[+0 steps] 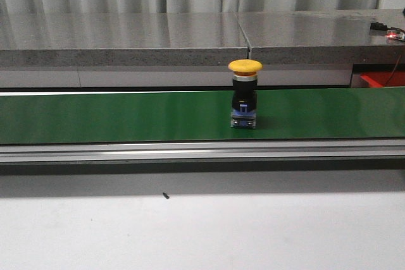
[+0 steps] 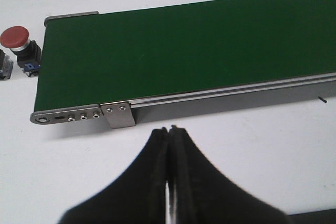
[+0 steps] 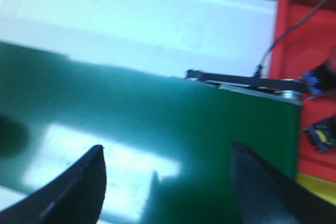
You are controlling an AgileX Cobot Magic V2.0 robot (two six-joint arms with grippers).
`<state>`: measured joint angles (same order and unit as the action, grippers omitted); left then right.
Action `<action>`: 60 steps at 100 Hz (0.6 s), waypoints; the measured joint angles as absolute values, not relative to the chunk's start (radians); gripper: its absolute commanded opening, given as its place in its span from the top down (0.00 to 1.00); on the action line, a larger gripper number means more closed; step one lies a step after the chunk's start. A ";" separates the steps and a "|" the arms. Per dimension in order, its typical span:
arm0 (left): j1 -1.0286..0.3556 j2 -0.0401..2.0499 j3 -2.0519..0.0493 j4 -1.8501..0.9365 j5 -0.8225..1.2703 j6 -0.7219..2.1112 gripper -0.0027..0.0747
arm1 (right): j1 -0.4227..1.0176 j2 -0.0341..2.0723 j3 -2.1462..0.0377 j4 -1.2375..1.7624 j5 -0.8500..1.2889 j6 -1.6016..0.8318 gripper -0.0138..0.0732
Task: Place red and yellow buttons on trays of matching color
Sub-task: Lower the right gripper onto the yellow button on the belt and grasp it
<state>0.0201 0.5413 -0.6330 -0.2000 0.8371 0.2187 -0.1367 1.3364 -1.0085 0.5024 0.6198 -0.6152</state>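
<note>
A yellow button point(image 1: 245, 93) with a black body and blue base stands upright on the green conveyor belt point(image 1: 126, 115) near its middle. A red button point(image 2: 20, 45) stands on the white table past the belt's end in the left wrist view. My left gripper point(image 2: 169, 129) is shut on nothing, hovering over the white table beside the belt frame. My right gripper point(image 3: 167, 153) is open over the belt, nothing between its fingers. A red tray point(image 3: 310, 40) lies just past the belt's end, holding dark button parts point(image 3: 321, 80); a yellow tray's edge point(image 3: 315, 187) shows beside it.
A grey stone-topped counter point(image 1: 190, 36) runs behind the belt. The belt's metal rail point(image 1: 202, 151) runs along its near side. A red bin point(image 1: 383, 79) and cabling sit at the far right. A small dark speck point(image 1: 166, 196) lies on the white table.
</note>
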 measured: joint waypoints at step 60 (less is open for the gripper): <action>0.020 0.541 -0.633 -0.200 0.837 0.219 0.99 | 0.174 1.450 -1.008 0.692 0.697 -0.991 0.26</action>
